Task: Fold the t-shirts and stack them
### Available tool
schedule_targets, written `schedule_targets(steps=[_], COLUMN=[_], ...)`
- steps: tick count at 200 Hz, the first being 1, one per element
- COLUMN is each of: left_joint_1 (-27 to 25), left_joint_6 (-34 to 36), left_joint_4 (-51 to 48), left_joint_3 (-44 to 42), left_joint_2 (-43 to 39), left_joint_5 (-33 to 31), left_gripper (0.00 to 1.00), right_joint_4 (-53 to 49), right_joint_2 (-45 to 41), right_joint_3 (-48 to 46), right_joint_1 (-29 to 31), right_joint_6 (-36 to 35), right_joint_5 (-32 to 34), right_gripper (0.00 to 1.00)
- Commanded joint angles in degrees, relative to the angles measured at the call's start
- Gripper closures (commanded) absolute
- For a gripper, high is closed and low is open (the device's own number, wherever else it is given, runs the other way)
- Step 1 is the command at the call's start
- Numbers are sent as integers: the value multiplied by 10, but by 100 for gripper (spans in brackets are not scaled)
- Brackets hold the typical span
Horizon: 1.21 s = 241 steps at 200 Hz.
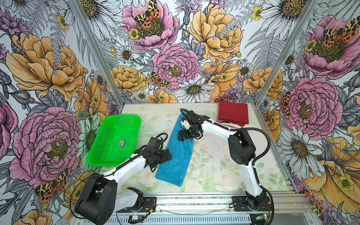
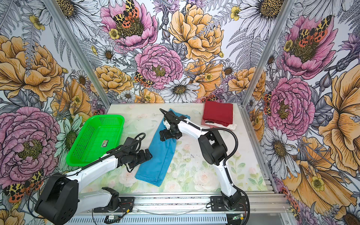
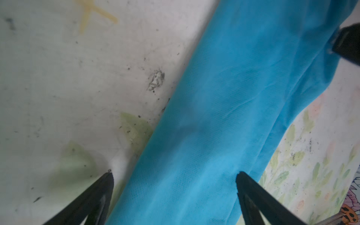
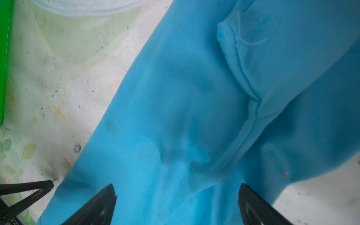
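- Blue shirt (image 1: 175,152) lies mid-bench as a long, layered strip on a diagonal, between the basket (image 1: 109,155) and the red shirt (image 1: 232,112), which sits folded in the far right corner on paler cloth.
- Left gripper (image 3: 173,173): jaws wide apart, nothing held. One finger is over the bare bench (image 1: 214,171) and the other over cloth, so it straddles the strip's long edge.
- Right gripper (image 4: 177,187): also wide open and empty, both fingers over cloth near the strip's far part.
- Risk: a shallow pinch takes only the top layer, so the lengthwise fold peels open on lift.
- Risk: a sleeve hem (image 4: 239,64) shows as a loose ridge near the right gripper. It may slide out and spoil the edge.
- Risk: the arms lift unevenly, so the strip skews and the next fold lands crooked.
- Risk: dragging instead of lifting bunches the cloth, or pushes it into the basket.
- Risk: a careless transfer nudges the red shirt off its stack.
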Motion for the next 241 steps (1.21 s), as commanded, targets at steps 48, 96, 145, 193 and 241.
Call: schedule_targets(steps=[48,96,145,193,241], left_joint_1=[-111,-197,-185,-101,-151], left_joint_6=[-86,-159,-164,-112,-123], left_joint_4=[84,149,97,-35,-53], left_joint_3=[-77,-72,-68,-92,-116], left_joint_2=[-57,-46,-81,-172,-182], left_joint_5=[41,42,17,16,20], left_gripper=[1,1,1,2,20], right_joint_4=[32,15,-34,26,124], right_joint_2=[103,157,119,-143,-370], right_joint_3=[59,184,240,-91,-421], right_joint_1=[-53,-105,-119,-68,25], right_joint_6=[85,14,-48,-44,55], right_joint_5=[76,27,-19,36,44], right_gripper=[0,1,1,3,13])
